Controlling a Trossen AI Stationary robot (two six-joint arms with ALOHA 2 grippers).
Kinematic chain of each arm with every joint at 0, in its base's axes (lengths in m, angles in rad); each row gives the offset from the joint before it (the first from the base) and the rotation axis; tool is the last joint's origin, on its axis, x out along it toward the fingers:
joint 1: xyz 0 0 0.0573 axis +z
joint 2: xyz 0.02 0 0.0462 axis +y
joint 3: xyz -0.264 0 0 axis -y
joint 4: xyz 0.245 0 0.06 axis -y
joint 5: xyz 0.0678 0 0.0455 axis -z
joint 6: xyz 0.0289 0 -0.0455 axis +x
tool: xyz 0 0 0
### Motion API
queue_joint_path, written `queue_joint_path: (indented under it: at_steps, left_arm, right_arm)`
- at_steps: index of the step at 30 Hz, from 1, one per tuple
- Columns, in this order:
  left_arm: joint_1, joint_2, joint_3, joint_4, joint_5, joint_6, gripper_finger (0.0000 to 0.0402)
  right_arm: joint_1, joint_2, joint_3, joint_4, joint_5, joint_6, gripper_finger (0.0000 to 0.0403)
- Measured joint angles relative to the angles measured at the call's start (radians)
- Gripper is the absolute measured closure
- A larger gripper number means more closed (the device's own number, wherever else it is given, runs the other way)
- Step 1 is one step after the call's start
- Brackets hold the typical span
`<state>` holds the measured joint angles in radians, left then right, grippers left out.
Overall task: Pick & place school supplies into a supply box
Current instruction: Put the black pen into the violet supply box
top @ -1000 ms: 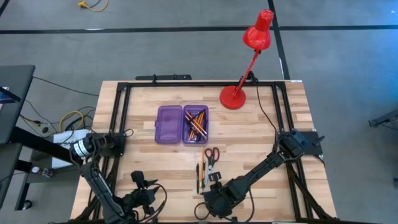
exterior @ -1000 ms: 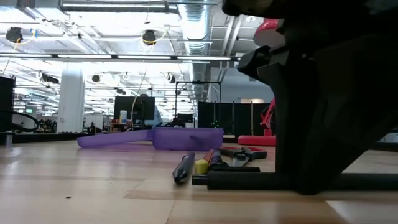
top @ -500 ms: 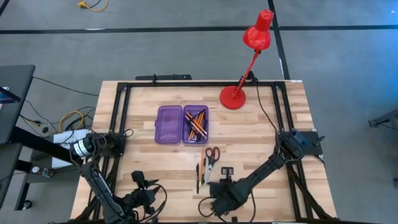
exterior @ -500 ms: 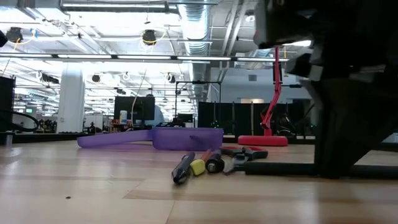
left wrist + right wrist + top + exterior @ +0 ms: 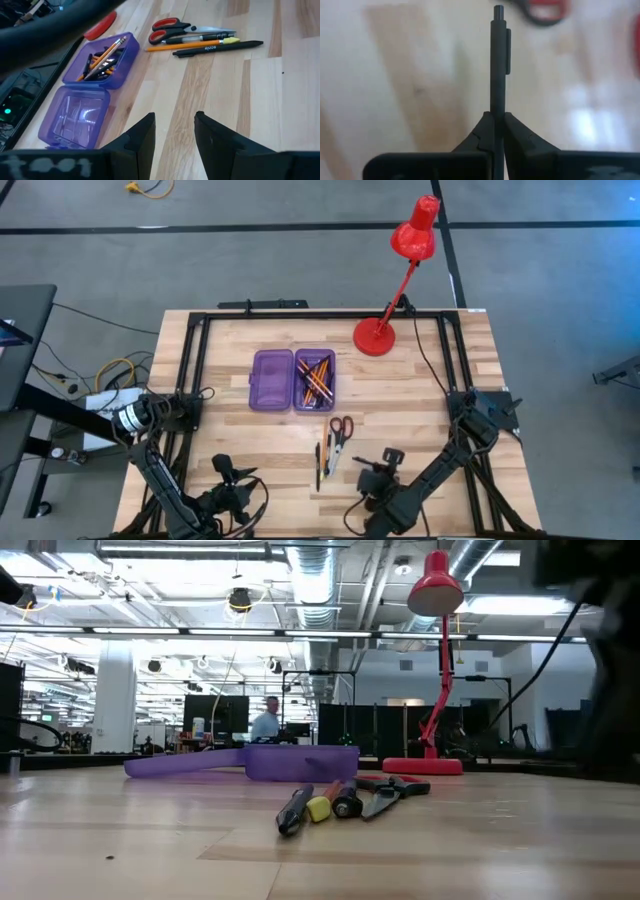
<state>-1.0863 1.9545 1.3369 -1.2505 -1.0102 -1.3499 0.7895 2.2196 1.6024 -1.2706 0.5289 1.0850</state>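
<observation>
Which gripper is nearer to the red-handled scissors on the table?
The right. The right gripper, shut on a dark pen, is beside the red-handled scissors. The left gripper waits farther off, beyond the loose pens.

We see a red desk lamp [image 5: 400,275] at upper right of the high view, base on the wood worktop [image 5: 230,450], head over the grey floor. Black frame rails [image 5: 190,360] ring the worktop. Yellow cable [image 5: 148,188] top left. Low view: a person [image 5: 266,720] far back, centre.
</observation>
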Motion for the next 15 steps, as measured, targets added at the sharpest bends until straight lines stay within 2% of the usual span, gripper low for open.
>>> queue_joint_path:
  at_steps: [7,15]
  left_arm:
    - [0.000,0.000,0.000,0.004,-0.002,-0.015,0.0276]
    - [-0.003,0.000,0.000,0.004,0.000,-0.024,0.0276]
  right_arm:
    - [-0.006,-0.002,0.076,-0.264,0.131,0.170,0.0402]
    - [-0.056,-0.003,0.126,-0.295,0.201,0.137,0.0403]
